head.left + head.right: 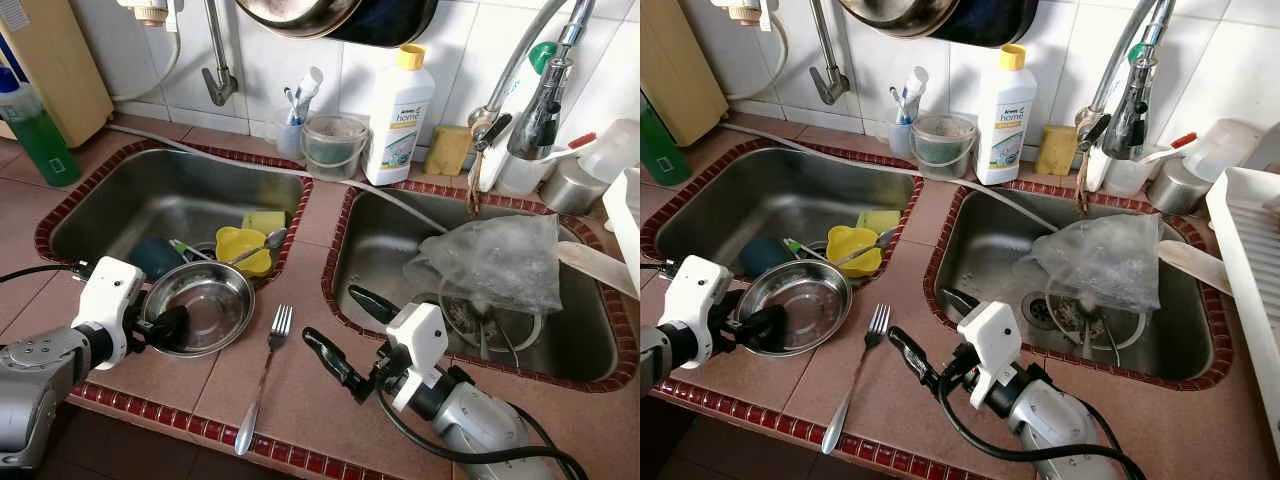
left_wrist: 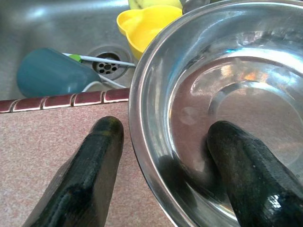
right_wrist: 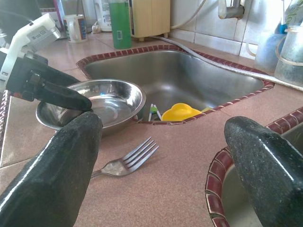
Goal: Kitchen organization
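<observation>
Two tools are at work over the table [image 1: 300, 300] between the two sinks. The left tool [image 1: 165, 328] is open around the near rim of the steel bowl [image 1: 200, 305]: one black finger [image 2: 246, 175] is inside the bowl and the other lies outside, on the table. The bowl sits at the table's edge and hangs a little over the left sink [image 1: 130, 205].

The bowl looks light and stiff. It is shiny and smooth, so it may slip, and it could be wet, though that is hard to tell. A pinch on the rim is a good hold, but the bowl may tip if it is lifted fast.

The right tool [image 1: 345, 335] hangs open wide and holds nothing, near the edge of the right sink [image 1: 345, 250]. A fork [image 1: 268, 365] lies flat on the table between the two tools, tines pointing to the wall. It is thin, hard and low, so it will be tricky to pick up. The middle of the handle looks like the best place to grab it.

A yellow cup [image 1: 243, 248] lies in the left sink.
</observation>
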Tool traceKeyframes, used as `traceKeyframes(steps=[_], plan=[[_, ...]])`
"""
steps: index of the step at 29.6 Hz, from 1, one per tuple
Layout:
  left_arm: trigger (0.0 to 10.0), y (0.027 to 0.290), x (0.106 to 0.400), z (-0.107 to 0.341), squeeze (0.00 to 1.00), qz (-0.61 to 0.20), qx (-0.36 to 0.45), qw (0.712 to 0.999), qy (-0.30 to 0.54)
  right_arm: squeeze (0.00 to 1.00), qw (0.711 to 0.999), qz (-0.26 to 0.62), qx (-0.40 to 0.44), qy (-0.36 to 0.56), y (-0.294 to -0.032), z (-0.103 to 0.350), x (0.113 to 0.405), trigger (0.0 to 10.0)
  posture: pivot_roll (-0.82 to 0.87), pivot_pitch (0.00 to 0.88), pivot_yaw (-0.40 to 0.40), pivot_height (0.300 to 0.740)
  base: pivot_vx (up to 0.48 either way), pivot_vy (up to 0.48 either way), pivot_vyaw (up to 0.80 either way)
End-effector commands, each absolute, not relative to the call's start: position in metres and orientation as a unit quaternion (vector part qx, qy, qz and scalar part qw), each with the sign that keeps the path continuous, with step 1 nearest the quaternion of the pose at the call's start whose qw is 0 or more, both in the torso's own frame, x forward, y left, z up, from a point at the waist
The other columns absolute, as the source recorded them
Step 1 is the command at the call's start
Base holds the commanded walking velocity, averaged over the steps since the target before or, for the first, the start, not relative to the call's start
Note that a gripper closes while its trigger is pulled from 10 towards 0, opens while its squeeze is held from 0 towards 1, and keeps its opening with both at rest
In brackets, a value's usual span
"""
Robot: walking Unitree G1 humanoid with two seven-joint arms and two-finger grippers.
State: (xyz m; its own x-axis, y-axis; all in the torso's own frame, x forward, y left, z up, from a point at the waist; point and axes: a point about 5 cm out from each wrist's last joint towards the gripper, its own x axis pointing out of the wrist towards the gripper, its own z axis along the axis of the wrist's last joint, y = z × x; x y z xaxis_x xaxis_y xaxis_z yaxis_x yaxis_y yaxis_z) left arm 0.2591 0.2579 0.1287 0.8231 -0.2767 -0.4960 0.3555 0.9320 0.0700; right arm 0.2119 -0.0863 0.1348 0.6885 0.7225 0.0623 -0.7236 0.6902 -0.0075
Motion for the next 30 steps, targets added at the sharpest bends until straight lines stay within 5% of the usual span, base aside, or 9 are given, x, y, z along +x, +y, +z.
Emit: traceKeyframes(steps=[1, 30], plan=[[0.0, 0.2544, 0.2578, 0.1297, 0.00, -0.179, 0.080, 0.948, 0.250, 0.00, 0.918, 0.394, 0.007, -0.038, -0.0860, 0.1389, 0.2114, 10.0, -0.05, 0.086, 0.009, 0.740, 0.000, 0.000, 0.00], [0.0, 0.2489, 0.2612, 0.1271, 0.00, -0.193, 0.082, 0.946, 0.247, 0.00, 0.907, 0.420, 0.015, -0.013, -0.0849, 0.1329, 0.2036, 10.0, -0.05, 0.066, 0.008, 0.740, 0.000, 0.000, 0.00]])
